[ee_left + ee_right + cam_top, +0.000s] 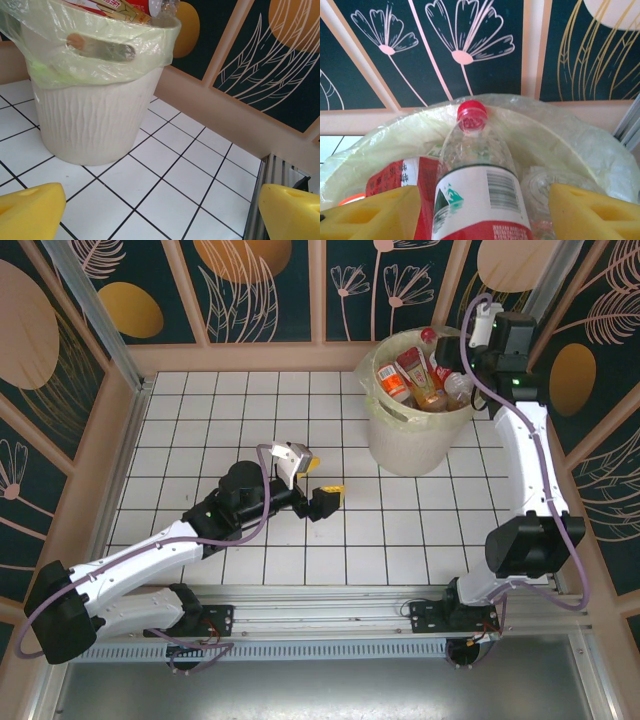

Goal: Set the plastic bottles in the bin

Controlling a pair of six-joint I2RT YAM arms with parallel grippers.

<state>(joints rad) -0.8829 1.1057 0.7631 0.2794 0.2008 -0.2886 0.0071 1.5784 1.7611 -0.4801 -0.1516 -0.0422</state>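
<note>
- right gripper [480, 202] is over the bin [570, 140], jaws abt half apart w/ a clear bottle [477, 150] lying btwn the yellow fingers [590, 215], neck pointing away from the cam
- there's a gap on both sides of it, so neither pad touches and it's not gripping anything afaict
- that bottle lies on top of the other bottles [415, 380] in the bin, w/ its red cap [471, 116] near the far rim
- left gripper [160, 210] is well above the table [175, 175], jaws spread wide w/ nothing btwn them; the bin stands ahead, off to the left in its view, well apart from both pads
- top cam: bin is at the far right of the table, left gripper near the middle
- writing: the clear bottle has a white label [475, 200] w/ a barcode + small green triangle logo, then a red band below w/ white print too small to read
- the red label [400, 175] next to it has white characters i can't make out; in the left wrist view a label poking out the top ends in "BER"
- materials: bin is pale yellowish plastic, round, w/ wavy vertical ribs down the wall and a cut-out handle slot [102, 47]
- a thin crinkly clear liner [100, 70] is folded over the bin's rim
- the clear bottle is thin, dented plastic; the table is white square tiles w/ dark lines
</note>
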